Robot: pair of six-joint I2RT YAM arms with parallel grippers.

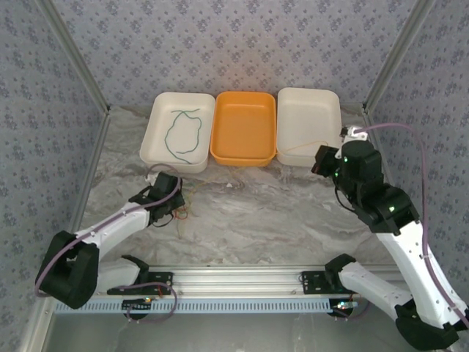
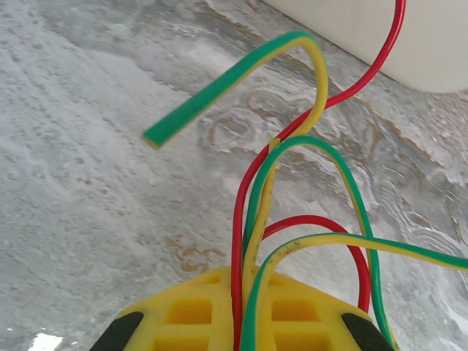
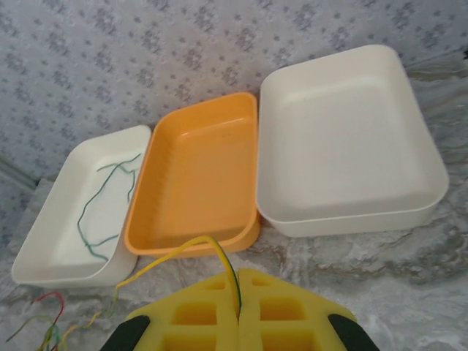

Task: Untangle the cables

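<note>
The job is at the pulling-apart step. 1 green cable (image 1: 182, 136) already lies alone in the white tray (image 1: 155, 117) just left of the orange tray (image 1: 243, 125). The other cables sit as a small knot (image 1: 183, 210) on the bench (image 1: 264, 213), near and to the left of the orange tray.

The left claw (image 2: 245, 292) is pinched shut on that knot, with a red cable (image 2: 238, 219) and yellow-green runs squeezed between its fingers. The right claw (image 3: 239, 281), near and to the right of the orange tray, is also closed. It nips 1 yellow-green cable (image 3: 175, 252) that arcs back toward the knot.

I judge the next move to be the right claw letting go of its strand while the left claw anchors the rest.

It is hard to tell whether the yellow-green loops at the left claw are 1 cable or 2. The crossings under its fingers are hidden. From above the knot is too small to trace, and the right claw's strand runs off the lower left edge of its wrist view.
</note>
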